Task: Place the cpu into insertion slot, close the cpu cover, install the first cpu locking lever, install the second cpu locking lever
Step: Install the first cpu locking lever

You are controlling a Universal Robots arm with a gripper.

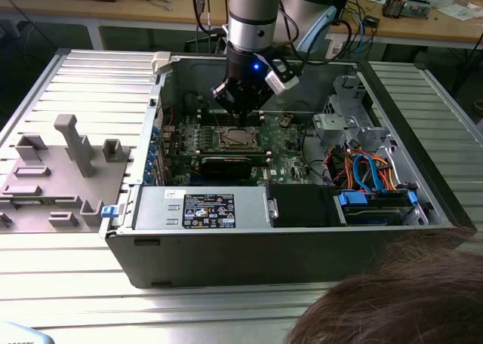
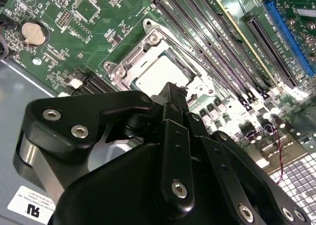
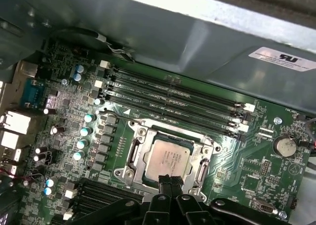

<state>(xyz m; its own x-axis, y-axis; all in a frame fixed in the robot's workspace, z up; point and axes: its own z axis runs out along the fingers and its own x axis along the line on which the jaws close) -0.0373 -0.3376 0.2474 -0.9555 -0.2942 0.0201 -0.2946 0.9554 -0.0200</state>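
Note:
The cpu (image 3: 167,159) lies flat in the socket on the green motherboard, its silvery-tan top showing in both wrist views (image 2: 159,75). The cpu cover (image 3: 139,152), a silvery frame with a square window, lies down around it (image 2: 132,57). My gripper (image 3: 170,180) hangs just above the socket's edge with its black fingertips pressed together and nothing visible between them. In the exterior view the gripper (image 1: 240,110) is inside the open computer case, right over the socket (image 1: 237,139). I cannot tell how the locking levers stand.
Memory slots (image 3: 173,99) run beside the socket, and a coin battery (image 3: 285,146) sits nearby. In the case are a black card (image 1: 226,163), a power supply (image 1: 204,208) and a drive cage with cables (image 1: 370,179). A grey fixture (image 1: 64,163) lies outside. A person's hair (image 1: 392,302) shows.

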